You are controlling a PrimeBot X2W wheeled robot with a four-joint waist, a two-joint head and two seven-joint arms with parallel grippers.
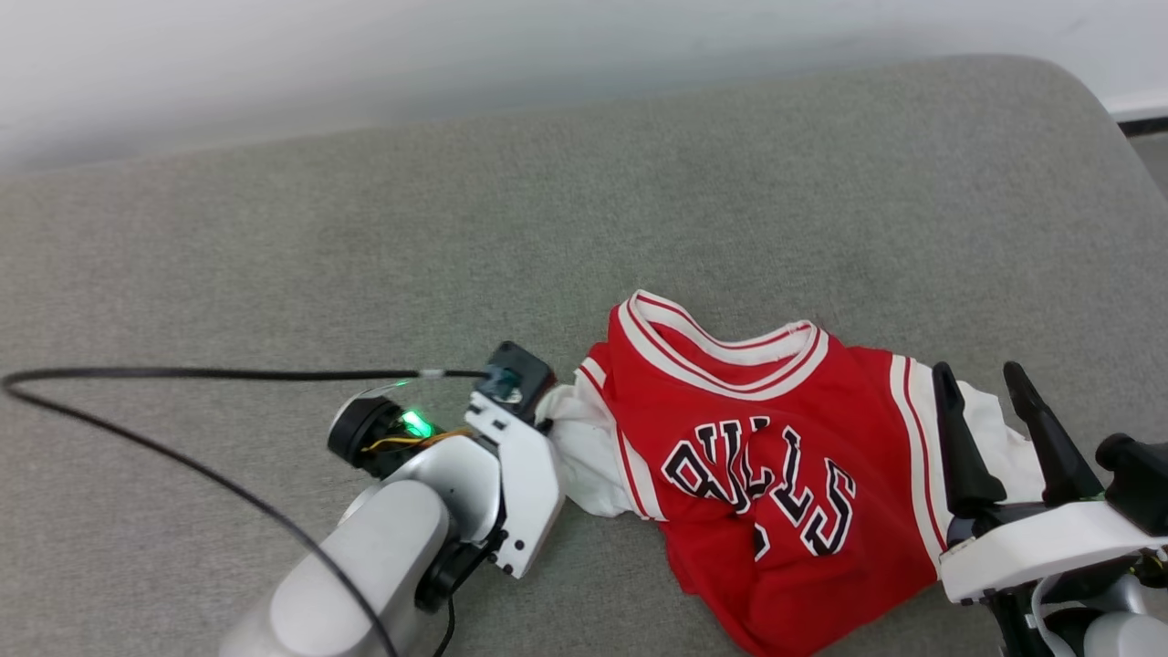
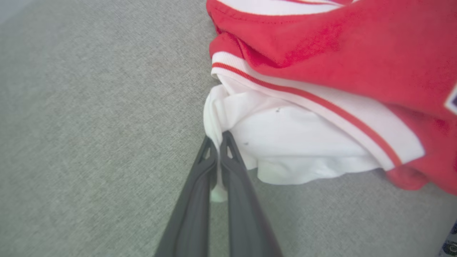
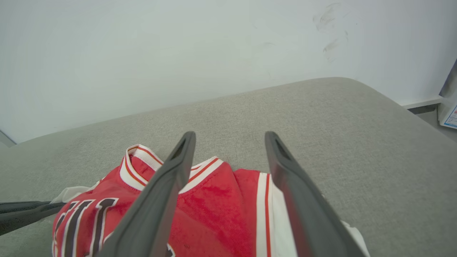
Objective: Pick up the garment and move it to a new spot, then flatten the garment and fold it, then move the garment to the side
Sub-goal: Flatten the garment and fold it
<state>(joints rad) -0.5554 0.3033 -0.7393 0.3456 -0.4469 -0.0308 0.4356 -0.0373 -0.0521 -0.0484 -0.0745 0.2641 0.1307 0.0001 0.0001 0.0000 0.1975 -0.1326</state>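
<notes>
Grey cushion (image 1: pixel 274 255): left hand (image 2: pixel 218 141) pinching garment (image 2: pixel 285 142) sleeve.

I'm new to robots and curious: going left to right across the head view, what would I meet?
A black cable → left gripper → red garment, pinched by that gripper → open right gripper.

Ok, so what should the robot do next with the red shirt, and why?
Probably lower the right gripper and close it on the white sleeve under it. The left gripper is shut on the other sleeve of the garment, while the right one stands open, holding nothing. Gripping both sides should let the arms lift it evenly.
</notes>
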